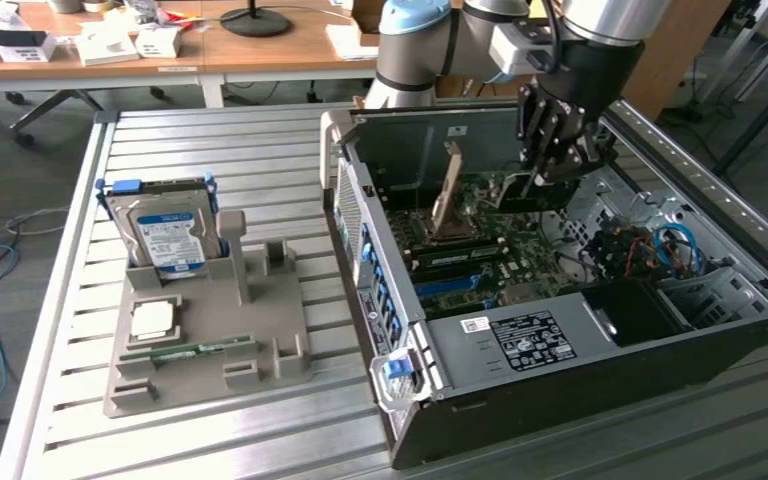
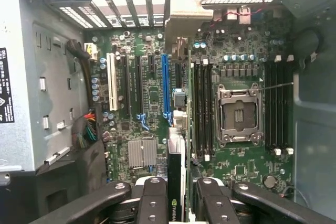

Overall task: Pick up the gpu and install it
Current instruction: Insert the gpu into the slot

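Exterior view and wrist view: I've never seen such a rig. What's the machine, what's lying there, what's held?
It is one robot arm with a gripper. The exterior view comes from a camera off the arm; the wrist view looks from the wrist, past the fingers, into the open computer case and its motherboard. The gripper is closed on the gpu, a thin dark card seen edge-on. On the slatted table, at the exterior view's left, a grey holder carries a hard drive and a green memory stick.
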Tool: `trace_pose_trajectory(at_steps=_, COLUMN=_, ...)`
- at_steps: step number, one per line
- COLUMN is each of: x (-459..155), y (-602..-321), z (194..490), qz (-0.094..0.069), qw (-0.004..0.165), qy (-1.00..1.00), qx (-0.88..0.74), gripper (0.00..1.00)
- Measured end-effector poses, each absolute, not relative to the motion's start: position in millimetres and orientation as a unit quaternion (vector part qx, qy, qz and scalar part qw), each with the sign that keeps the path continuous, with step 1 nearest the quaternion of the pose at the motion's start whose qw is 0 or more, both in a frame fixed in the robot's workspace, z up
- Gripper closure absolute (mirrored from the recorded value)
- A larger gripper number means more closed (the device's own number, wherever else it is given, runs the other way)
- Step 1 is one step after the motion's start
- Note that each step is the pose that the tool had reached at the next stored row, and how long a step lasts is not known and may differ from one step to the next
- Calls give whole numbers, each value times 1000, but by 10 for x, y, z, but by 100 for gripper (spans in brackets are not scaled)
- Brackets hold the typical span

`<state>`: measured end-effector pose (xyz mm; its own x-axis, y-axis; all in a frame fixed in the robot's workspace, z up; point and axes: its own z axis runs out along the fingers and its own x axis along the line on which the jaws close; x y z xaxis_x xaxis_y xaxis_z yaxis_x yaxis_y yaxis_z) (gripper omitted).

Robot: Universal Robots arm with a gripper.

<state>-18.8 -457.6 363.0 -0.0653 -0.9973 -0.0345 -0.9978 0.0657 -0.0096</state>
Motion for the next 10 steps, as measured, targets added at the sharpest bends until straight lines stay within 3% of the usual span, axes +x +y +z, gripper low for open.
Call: trace_pose_trajectory(at_steps=10, x=-188, y=-4576, z=3567, qz=9, qw=16, qy=711, qx=-703, gripper=74)
